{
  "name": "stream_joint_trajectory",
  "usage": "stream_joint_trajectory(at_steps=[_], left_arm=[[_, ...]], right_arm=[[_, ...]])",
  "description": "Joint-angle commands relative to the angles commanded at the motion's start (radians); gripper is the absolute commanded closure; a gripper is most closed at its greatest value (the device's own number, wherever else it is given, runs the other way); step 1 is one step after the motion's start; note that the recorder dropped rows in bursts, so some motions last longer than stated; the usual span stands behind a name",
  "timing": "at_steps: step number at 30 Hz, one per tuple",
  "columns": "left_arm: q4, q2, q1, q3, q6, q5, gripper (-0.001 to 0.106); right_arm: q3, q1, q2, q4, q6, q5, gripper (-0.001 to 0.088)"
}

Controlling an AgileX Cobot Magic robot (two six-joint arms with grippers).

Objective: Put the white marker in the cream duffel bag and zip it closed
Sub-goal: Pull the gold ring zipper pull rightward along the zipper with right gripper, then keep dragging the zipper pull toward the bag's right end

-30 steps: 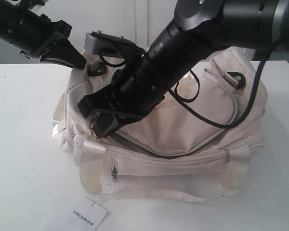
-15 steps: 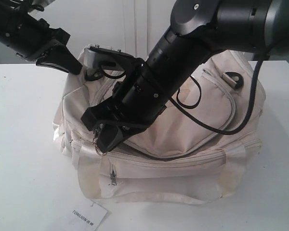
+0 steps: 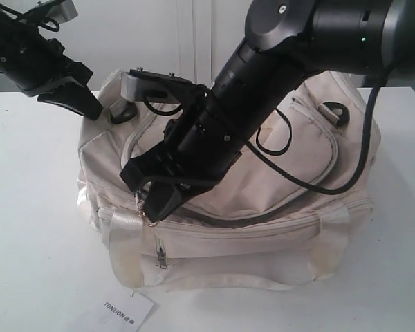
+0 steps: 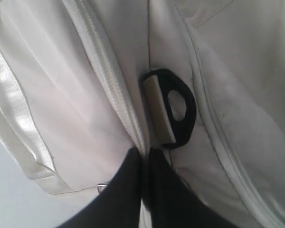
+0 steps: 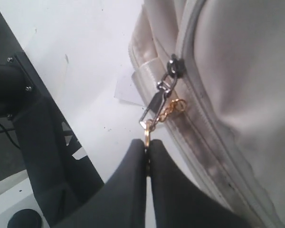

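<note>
Since the earlier frame my left gripper (image 3: 90, 109) has drawn the bag's end further out to the left, and the right gripper (image 3: 154, 207) has slid lower along the zip line. The left fingers (image 4: 128, 180) are pressed together on a fold of the cream duffel bag (image 3: 263, 238), just beside the black end ring (image 4: 192, 111); I judge that it is anchoring that end so the zip track stays taut. The right jaws are clamped on the gold ring zipper pull (image 5: 147, 129), its chain stretched straight to the slider (image 5: 173, 66), so the pull is under tension. I cannot see the white marker anywhere (presumably already inside). The paper tag (image 3: 128, 312) lies on the table (image 3: 28, 228) near the bag's front, clear of the zip. The shiny strap handle (image 3: 124, 221) sits just beneath the right gripper and could snag
</note>
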Motion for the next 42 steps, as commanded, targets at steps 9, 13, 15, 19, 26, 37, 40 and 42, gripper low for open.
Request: stream_joint_trajectory(at_steps=[9,13,15,19,26,37,40,42], left_arm=[[0.058,0.000,0.000,0.000,0.000,-0.004,0.105],[0.070,0.000,0.000,0.000,0.000,-0.004,0.105],[0.070,0.000,0.000,0.000,0.000,-0.004,0.105],[0.070,0.000,0.000,0.000,0.000,-0.006,0.105],[0.070,0.000,0.000,0.000,0.000,-0.008,0.105],[0.070,0.000,0.000,0.000,0.000,-0.008,0.105],[0.070,0.000,0.000,0.000,0.000,-0.008,0.105],[0.068,0.000,0.000,0.000,0.000,-0.004,0.105]], right_arm=[[0.000,0.000,-0.034,-0.133,0.044,0.009,0.0868],[0.000,0.000,-0.050,-0.191,0.064,0.012,0.0868],[0.000,0.000,-0.059,-0.227,0.086,0.012,0.0868],[0.000,0.000,-0.083,-0.293,0.126,0.005,0.0868],[0.000,0.000,-0.119,-0.418,0.194,-0.007,0.0868],[0.000,0.000,-0.154,-0.542,0.343,-0.060,0.0868],[0.000,0.000,-0.152,-0.528,0.349,-0.094,0.0868],[0.000,0.000,-0.152,-0.475,0.349,-0.118,0.0868]])
